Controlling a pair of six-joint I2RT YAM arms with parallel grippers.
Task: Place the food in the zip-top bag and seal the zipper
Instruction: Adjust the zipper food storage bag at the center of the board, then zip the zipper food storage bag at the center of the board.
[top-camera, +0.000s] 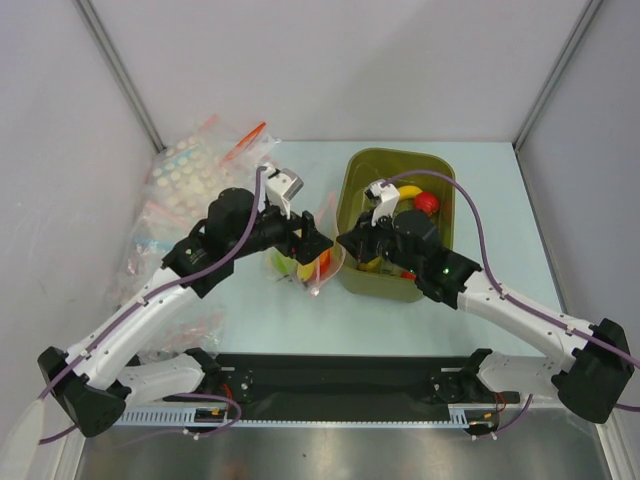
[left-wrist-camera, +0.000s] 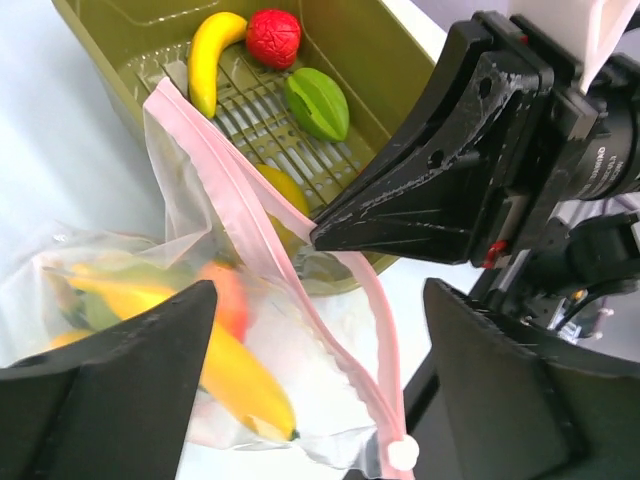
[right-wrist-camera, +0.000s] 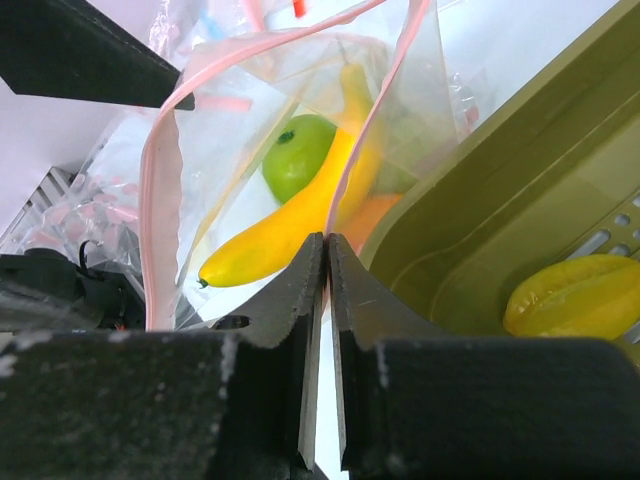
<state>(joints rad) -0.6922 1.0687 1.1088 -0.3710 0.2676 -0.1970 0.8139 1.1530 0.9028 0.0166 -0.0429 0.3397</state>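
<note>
Risk first: the right hand (right-wrist-camera: 327, 250) seems clamped on just one lip of the zipper (left-wrist-camera: 240, 215). A tug could tip the zip-top bag (left-wrist-camera: 300, 380) and spill its banana (right-wrist-camera: 290, 225). The bag hangs at the olive tub's (top-camera: 352, 175) 9 o'clock. The left hand (left-wrist-camera: 318, 295) reaches toward 3 o'clock, fingers spread wide, gripping nothing.

Robot lab test cell. White panels (top-camera: 330, 60) on aluminium posts (top-camera: 120, 75) enclose a pale worktop (top-camera: 380, 325); left arm (top-camera: 150, 300) and right arm (top-camera: 520, 310) bolted to a black rail (top-camera: 340, 375), lower frame. Props: toy food (top-camera: 427, 202) in tub (top-camera: 347, 205).
</note>
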